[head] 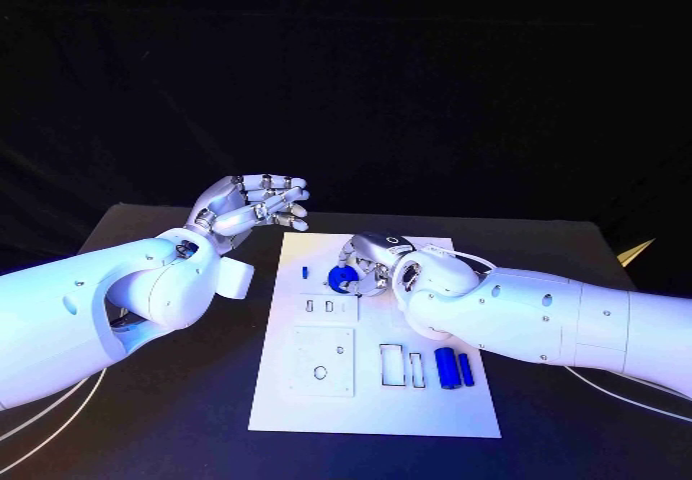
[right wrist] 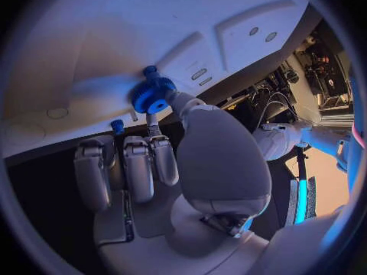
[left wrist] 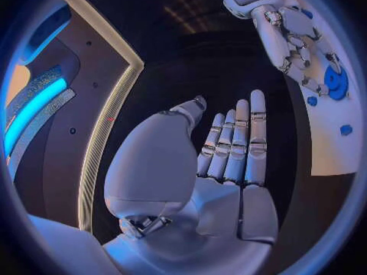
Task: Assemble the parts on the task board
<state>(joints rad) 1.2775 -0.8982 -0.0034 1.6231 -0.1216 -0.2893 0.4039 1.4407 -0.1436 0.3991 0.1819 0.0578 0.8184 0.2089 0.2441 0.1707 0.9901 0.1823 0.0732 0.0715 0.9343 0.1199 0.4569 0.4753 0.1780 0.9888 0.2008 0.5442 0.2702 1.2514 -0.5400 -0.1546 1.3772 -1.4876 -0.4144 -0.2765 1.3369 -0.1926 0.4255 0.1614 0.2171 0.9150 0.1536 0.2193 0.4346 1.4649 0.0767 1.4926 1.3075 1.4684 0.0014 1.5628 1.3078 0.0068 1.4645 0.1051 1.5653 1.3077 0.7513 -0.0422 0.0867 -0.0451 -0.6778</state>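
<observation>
The white task board [head: 375,400] lies in the middle of the black table. My right hand [head: 369,262] is low over the board's far part and pinches a blue gear [head: 343,277] between thumb and a finger. In the right wrist view the gear [right wrist: 153,95] sits against the board [right wrist: 84,49], with the thumb tip on its rim. A small blue peg [head: 306,271] stands just left of the gear. My left hand [head: 257,205] is raised beyond the board's far left corner. In the left wrist view this hand [left wrist: 222,159] has its fingers straight and holds nothing.
Two blue cylinders [head: 454,367] lie side by side on the board's near right part, next to narrow rectangular slots [head: 401,365]. Raised white plates [head: 323,360] with holes take up the near left of the board. Black table surrounds the board.
</observation>
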